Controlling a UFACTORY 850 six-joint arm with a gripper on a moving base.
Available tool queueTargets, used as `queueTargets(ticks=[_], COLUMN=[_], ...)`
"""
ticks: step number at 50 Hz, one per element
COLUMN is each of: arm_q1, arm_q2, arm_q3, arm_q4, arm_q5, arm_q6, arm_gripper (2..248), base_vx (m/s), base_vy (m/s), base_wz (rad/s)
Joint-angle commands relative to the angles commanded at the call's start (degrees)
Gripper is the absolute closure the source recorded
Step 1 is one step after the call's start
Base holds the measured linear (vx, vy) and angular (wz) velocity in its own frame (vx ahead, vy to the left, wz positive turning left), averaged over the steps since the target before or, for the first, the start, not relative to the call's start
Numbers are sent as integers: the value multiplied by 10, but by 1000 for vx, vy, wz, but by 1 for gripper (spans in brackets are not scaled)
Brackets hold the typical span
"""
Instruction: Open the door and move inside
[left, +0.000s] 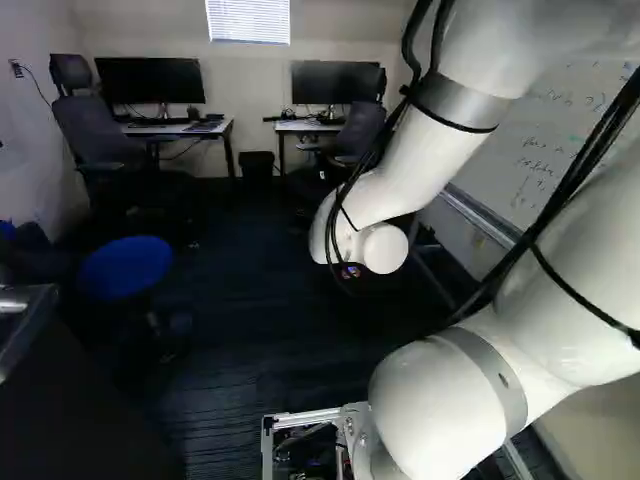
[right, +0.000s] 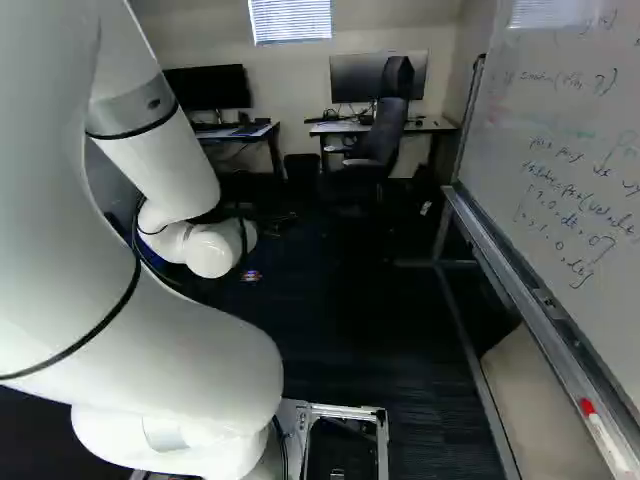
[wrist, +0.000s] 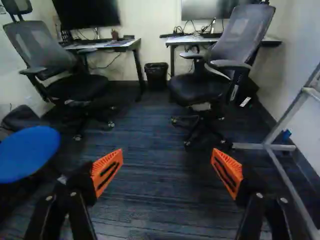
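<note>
The gripper (wrist: 167, 151) is standing open and empty. Entry is likely calling for slow, straight driving, keeping the base (right: 345, 411) clear of stool (wrist: 30, 152) and whiteboard (right: 560, 130).

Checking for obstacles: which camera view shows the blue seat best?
The left base view, because the blue seat is whole there. The wrist view cuts off one side; the right base view lacks it.
</note>
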Motion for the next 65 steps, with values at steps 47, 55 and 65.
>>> queueTargets(ticks=[47,55,65], arm_q1=[0,0,0], arm_q2=[0,0,0], arm_q3=[0,0,0], arm_q4=[0,0,0], arm_q5=[0,0,0], arm_q6=[0,0,0], arm_gripper=[3,3,3], base_vx=[98,0,0], base_vy=[2,0,0], base_wz=[3,0,0])
